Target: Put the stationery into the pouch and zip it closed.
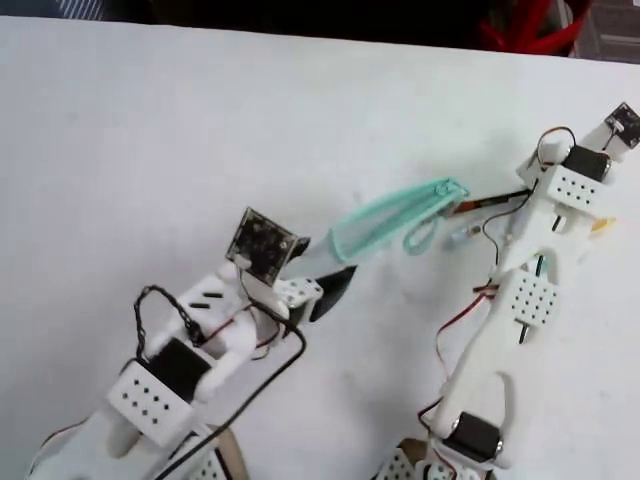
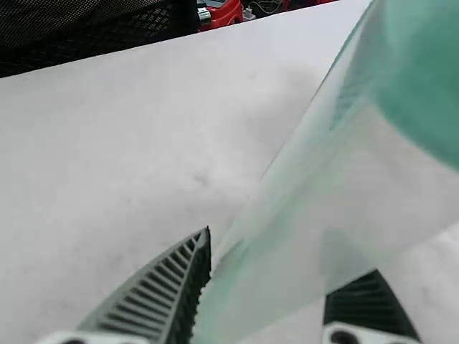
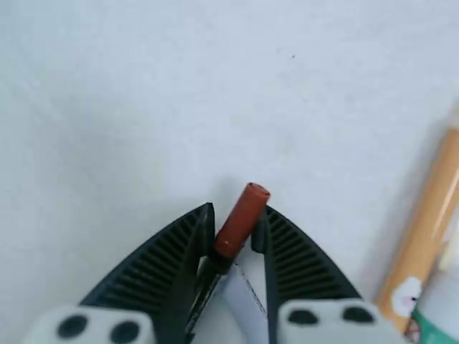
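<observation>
Left claw (image 2: pixel 287 269): I am clenching it on one end of the pouch (image 1: pixel 395 222).
Right claw (image 3: pixel 233 215): I am pinching a red-capped pen (image 3: pixel 242 211) just beside the pouch's other end.
Worry: the pen may be missing the opening and shoving the soft pouch, so it might be slipping free or folding on the desk (image 1: pixel 150 150).

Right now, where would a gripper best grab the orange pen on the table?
Probably mid-barrel, coming straight down from above and closing across its width: the orange pen lies flat on the table, long and thin, so its ends offer little grip.
</observation>
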